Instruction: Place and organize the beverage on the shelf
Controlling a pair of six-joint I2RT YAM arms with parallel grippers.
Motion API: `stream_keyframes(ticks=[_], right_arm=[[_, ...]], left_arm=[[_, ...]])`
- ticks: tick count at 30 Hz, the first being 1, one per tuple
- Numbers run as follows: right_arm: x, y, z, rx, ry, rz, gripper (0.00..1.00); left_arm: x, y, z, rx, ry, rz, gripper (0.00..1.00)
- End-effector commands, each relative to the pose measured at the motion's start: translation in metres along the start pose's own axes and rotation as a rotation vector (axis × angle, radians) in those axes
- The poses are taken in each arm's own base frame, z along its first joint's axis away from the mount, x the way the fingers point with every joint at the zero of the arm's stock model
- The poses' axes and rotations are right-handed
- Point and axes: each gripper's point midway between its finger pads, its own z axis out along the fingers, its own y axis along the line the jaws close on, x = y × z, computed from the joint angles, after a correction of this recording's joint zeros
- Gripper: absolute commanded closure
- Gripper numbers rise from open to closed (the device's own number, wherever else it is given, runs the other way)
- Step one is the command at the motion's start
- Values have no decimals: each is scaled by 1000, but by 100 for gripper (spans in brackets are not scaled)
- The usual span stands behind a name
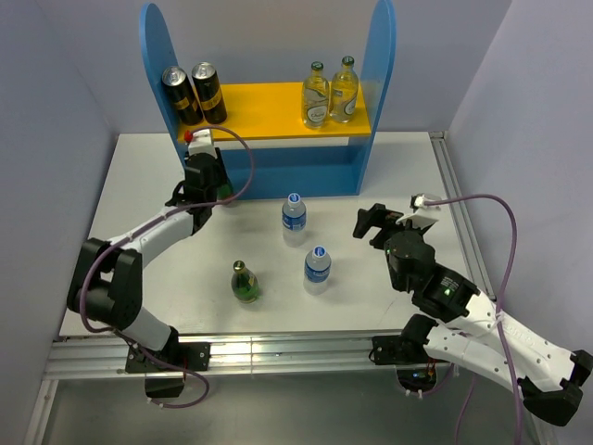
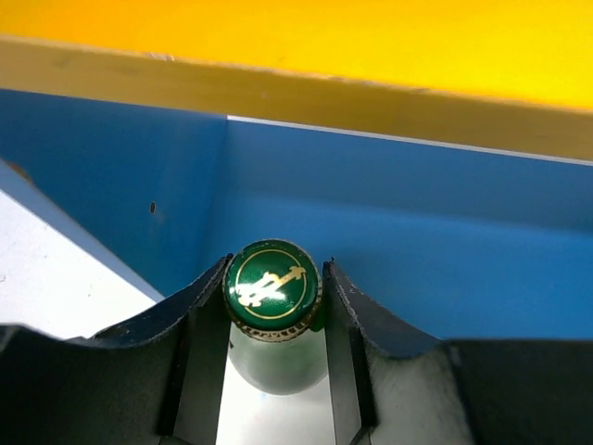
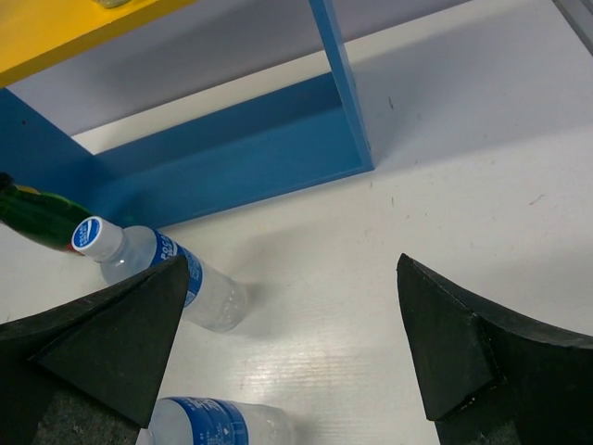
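Under yellow shelf board: pinching green glass bottle beneath cap with left gripper; slick, fragile; right gripper spread wide.

Glossy green glass bottle, matt blue shelf, smooth white table

Green bottle, gold-emblemed green cap

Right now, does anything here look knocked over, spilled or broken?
Nothing stands out. Two dark cans and two pale glass bottles stand on the yellow board. Two plastic bottles and a green bottle stand upright on the table. The left gripper holds a second green bottle at the shelf's lower level. No spills.
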Motion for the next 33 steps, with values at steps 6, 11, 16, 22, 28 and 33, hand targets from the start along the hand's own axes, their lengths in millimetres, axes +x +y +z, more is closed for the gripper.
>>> stream_keyframes(ticks=[6, 11, 16, 22, 28, 33], right_arm=[[-2, 4, 2, -8, -17, 35, 0], [0, 5, 3, -6, -14, 30, 0], [1, 5, 4, -4, -13, 28, 0], [0, 7, 6, -2, -14, 25, 0], [4, 7, 7, 0, -7, 17, 0], [4, 7, 7, 0, -6, 20, 0]], left_arm=[[-81, -11, 25, 0, -288, -118, 100], [-82, -12, 36, -18, -311, -124, 100], [-77, -9, 49, -60, -315, -97, 100], [-64, -11, 67, -82, -268, -42, 100], [-54, -14, 71, -73, -216, -27, 47], [-54, -9, 62, -79, -202, -35, 11]])
